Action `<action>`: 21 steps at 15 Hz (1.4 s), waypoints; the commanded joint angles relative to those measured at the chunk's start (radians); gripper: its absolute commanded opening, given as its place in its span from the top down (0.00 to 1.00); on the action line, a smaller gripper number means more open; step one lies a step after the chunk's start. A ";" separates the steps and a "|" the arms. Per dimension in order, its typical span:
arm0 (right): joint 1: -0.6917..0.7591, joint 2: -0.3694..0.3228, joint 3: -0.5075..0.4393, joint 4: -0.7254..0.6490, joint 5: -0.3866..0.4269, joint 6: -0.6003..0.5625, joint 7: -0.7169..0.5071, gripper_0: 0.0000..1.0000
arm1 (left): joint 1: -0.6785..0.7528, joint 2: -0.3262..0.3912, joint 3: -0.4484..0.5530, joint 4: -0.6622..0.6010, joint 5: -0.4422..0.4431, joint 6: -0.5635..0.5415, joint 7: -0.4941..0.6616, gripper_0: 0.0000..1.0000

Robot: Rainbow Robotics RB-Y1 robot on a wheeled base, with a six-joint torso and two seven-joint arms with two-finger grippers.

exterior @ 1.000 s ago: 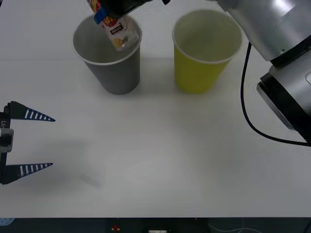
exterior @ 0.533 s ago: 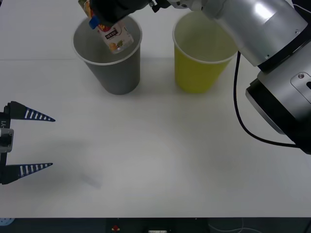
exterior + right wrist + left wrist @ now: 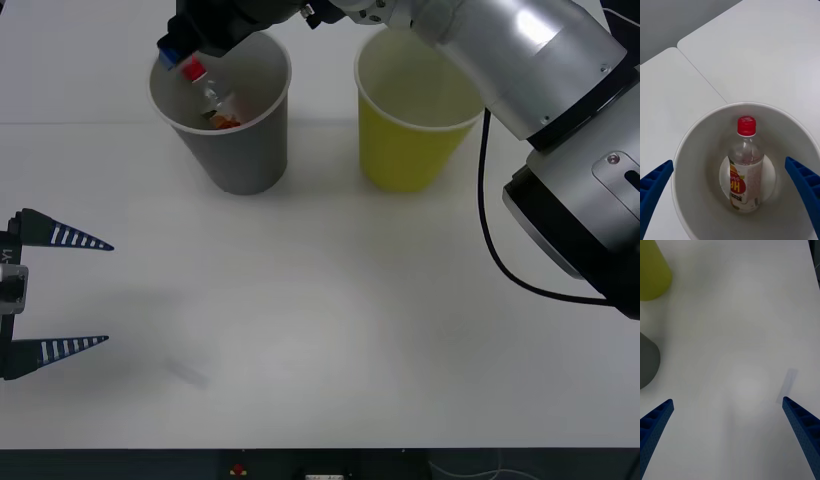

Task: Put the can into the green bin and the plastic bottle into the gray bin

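The plastic bottle (image 3: 213, 98), clear with a red cap, stands free inside the gray bin (image 3: 245, 150). In the right wrist view the bottle (image 3: 745, 165) rests on the cup's bottom, inside the bin's rim (image 3: 688, 138). My right gripper (image 3: 190, 48) hovers open just over the gray bin's mouth, its fingers apart on either side of the bottle and touching nothing. The green bin (image 3: 410, 150) stands to the right of the gray one. The can is out of view. My left gripper (image 3: 100, 292) waits open at the table's left edge.
The right arm's silver links (image 3: 540, 60) reach across above the green bin, and a black cable (image 3: 495, 230) hangs beside it. The left wrist view shows white tabletop (image 3: 741, 352), with the green bin (image 3: 653, 273) and the gray bin (image 3: 647, 360) at its edge.
The right gripper carried the bottle over the gray bin, opened and let it go. The bottle dropped from a tilt above the rim to the cup's inside. The left arm stayed still.
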 commanded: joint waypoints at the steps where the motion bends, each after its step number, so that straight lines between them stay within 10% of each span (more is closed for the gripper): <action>1: 0.001 -0.029 0.000 -0.023 -0.027 -0.003 0.019 0.00 | 0.000 0.000 0.000 0.000 0.000 0.000 0.000 0.00; 11: 0.209 -0.384 -0.195 -0.371 -0.449 -0.190 0.259 0.00 | 0.000 0.000 0.000 0.000 0.000 0.000 0.000 0.00; 21: 0.844 -0.677 -0.482 -1.034 -0.582 -0.190 0.362 0.00 | 0.000 0.000 0.000 0.000 0.000 0.000 0.000 0.00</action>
